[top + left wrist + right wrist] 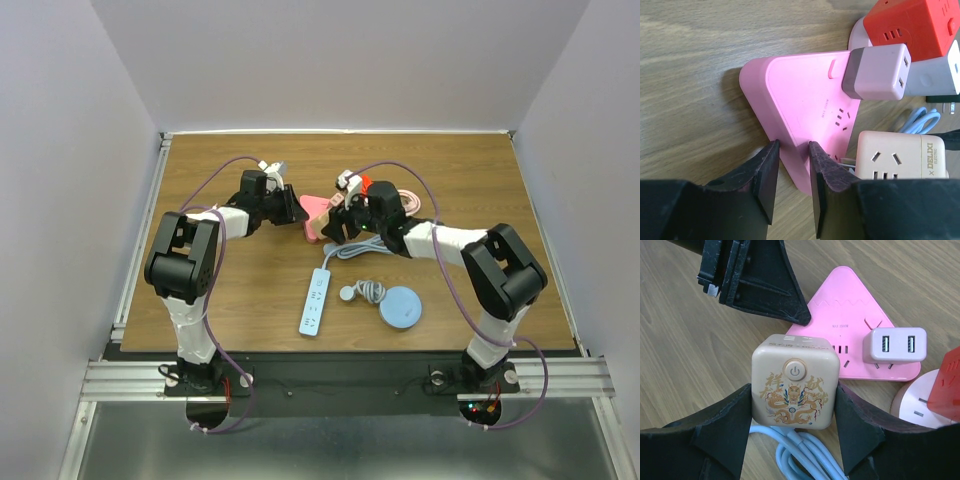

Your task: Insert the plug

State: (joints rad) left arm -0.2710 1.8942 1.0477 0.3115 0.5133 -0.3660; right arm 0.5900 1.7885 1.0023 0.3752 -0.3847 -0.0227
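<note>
Right gripper clamps beige dragon-print cube plug, left gripper pinches corner of pink triangular power strip; strip could pivot under push, plug missing its slots.

A robotics lab: plain pale grey partition walls box in a brown wooden tabletop, with a silver aluminium extrusion rail along its six o'clock edge.

The cream cube inside the right pincer is showing a power sign and, facing the left pincer, "DELIXI".
</note>
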